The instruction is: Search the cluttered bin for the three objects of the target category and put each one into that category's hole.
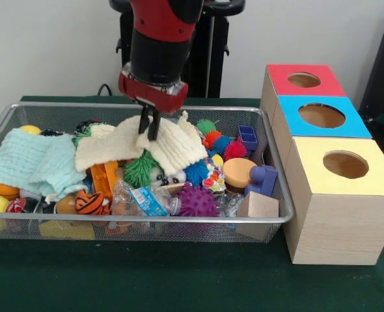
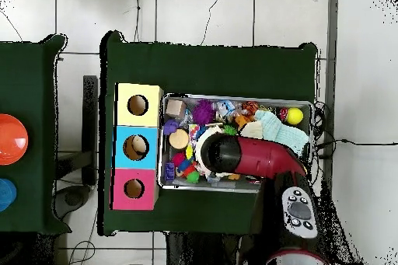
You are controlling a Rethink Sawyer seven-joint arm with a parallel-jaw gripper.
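Gripper [image 1: 148,128] is pinching the cream cloth [image 1: 169,144] in the wire bin [image 1: 146,221]; lifting it straight up should be exposing the toys beneath without snagging.

no text, number or brand can be read anywhere. the crumpled plastic bottle [image 1: 140,199] in the wire bin [image 1: 3,123] carries a blue label [image 1: 148,201] with pale marks on it, too small and blurred to make out.
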